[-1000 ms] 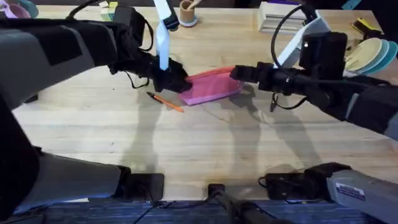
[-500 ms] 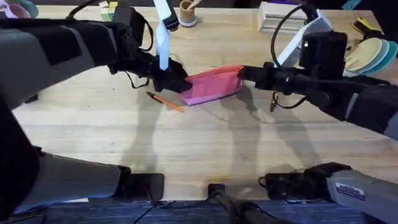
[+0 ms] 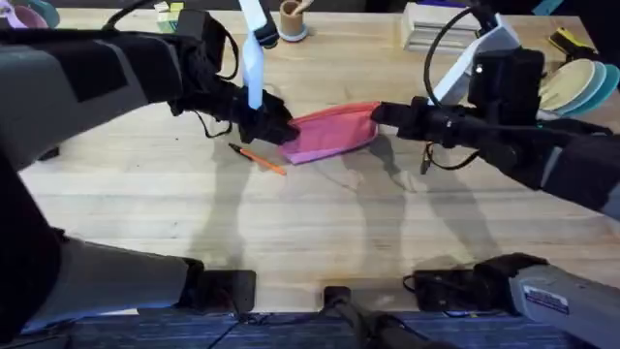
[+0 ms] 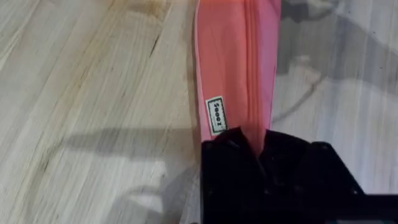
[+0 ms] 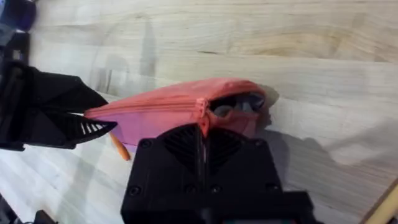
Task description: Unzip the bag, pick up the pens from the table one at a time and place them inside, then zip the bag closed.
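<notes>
Unzipping is only partly done: the right gripper (image 5: 202, 127) is pinching the zipper pull, and the bag (image 3: 329, 131) is gaping at that end. The left gripper (image 4: 255, 146) is clamping the bag's other end. An orange pen (image 3: 260, 158) is lying just beside the bag, with bare table (image 3: 320, 228) open nearer the bases.

Table (image 3: 320, 233) with bag (image 3: 329, 134), pen (image 3: 260, 158)
</notes>
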Tool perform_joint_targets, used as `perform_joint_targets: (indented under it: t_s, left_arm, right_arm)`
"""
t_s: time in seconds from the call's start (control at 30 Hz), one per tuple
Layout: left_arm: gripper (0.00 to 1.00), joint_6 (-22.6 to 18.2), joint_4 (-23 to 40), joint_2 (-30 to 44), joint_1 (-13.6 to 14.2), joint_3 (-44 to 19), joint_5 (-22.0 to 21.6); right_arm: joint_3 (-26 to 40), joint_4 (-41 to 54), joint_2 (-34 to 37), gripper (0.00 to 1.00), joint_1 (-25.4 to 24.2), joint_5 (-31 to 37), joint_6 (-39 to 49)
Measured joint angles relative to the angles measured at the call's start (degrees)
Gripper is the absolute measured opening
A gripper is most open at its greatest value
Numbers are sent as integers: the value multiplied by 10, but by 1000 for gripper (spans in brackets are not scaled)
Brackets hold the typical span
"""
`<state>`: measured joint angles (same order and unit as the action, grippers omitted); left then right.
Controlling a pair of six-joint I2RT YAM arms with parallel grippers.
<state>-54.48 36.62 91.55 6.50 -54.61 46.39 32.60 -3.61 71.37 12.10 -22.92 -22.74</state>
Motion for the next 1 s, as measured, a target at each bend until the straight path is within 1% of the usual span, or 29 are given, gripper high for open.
perform_joint_targets:
  t_s: [0.27, 0.47, 0.63, 1.0]
  left_arm:
    - [42, 0, 0, 0, 0, 0, -1]
    - [42, 0, 0, 0, 0, 0, 0]
    - [42, 0, 0, 0, 0, 0, -1]
    - [42, 0, 1, 0, -7, 0, -15]
  right_arm:
    - [0, 12, -31, 32, 1, 0, 0]
    - [4, 37, -37, 32, 1, 0, 0]
    - [24, 54, -37, 32, 5, 1, 0]
    - [38, 54, -37, 32, 57, 37, 0]
